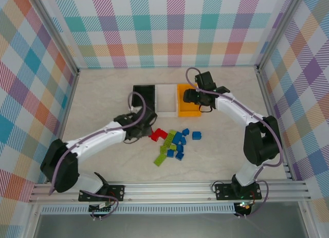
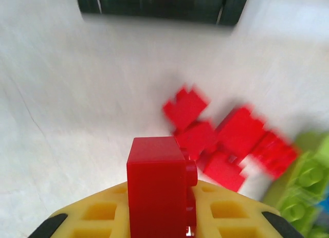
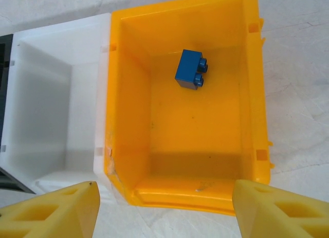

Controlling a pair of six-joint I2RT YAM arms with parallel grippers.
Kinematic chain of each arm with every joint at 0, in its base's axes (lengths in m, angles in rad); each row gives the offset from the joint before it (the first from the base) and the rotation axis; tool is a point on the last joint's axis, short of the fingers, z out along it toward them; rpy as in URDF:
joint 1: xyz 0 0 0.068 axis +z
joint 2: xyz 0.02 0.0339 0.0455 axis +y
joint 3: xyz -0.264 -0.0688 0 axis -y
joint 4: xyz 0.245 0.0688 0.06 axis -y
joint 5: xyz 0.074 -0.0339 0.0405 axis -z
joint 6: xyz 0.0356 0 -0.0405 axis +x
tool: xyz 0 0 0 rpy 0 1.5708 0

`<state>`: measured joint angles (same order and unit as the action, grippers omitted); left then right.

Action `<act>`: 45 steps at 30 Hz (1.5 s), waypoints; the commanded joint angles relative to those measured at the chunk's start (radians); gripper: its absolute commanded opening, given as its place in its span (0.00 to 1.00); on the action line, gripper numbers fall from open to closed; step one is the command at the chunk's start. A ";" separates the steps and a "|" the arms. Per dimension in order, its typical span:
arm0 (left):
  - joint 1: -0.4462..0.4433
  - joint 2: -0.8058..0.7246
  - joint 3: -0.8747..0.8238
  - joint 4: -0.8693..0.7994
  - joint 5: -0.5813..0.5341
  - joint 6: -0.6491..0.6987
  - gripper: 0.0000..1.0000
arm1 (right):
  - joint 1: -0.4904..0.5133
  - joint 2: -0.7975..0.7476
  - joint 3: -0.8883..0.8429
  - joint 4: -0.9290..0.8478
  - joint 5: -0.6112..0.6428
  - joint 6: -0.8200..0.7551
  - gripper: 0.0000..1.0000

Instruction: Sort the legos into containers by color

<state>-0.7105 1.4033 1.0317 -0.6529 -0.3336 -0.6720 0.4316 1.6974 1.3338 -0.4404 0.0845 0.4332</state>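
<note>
My left gripper [image 1: 146, 126] is shut on a red lego [image 2: 158, 189], which stands upright between the yellow fingers well above the table. More red legos [image 2: 226, 140] lie just beyond it, beside lime green ones [image 2: 303, 181]. From above, the heap of red [image 1: 157, 134], green [image 1: 165, 148] and blue [image 1: 180, 140] legos lies in mid-table. The black [image 1: 134, 94], white [image 1: 165, 113] and orange-yellow [image 1: 188, 114] containers stand in a row behind it. My right gripper [image 3: 164, 207] hangs open over the orange-yellow container [image 3: 128, 120], which holds one blue lego [image 3: 189, 69].
The white container [image 3: 85, 114] looks empty, and the black container's near wall [image 2: 159, 4] lies straight ahead of my left gripper. Checked walls close in the table on three sides. Bare tabletop lies to the left of and behind the containers.
</note>
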 commanded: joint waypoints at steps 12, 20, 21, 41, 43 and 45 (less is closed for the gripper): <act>0.260 0.431 0.472 0.001 -0.109 -0.001 0.19 | 0.003 -0.109 -0.138 0.041 -0.057 0.039 0.69; 0.258 0.568 0.608 -0.034 -0.084 -0.002 0.20 | 0.005 -0.184 -0.256 0.046 -0.079 0.045 0.70; 0.258 0.578 0.614 -0.039 -0.080 -0.001 0.22 | 0.006 -0.197 -0.278 0.048 -0.078 0.047 0.71; 0.135 0.200 0.298 0.104 -0.001 -0.022 1.00 | 0.034 -0.322 -0.495 -0.078 -0.076 0.066 0.75; 0.097 0.124 0.217 0.114 -0.005 -0.026 1.00 | 0.065 -0.313 -0.501 -0.099 -0.053 0.063 0.76; 0.064 0.057 0.138 0.116 -0.018 -0.032 1.00 | 0.087 -0.309 -0.514 -0.097 -0.037 0.066 0.78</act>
<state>-0.6182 1.5196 1.2556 -0.5507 -0.3454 -0.6910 0.4908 1.3781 0.8307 -0.5049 0.0254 0.4931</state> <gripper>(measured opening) 0.997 0.773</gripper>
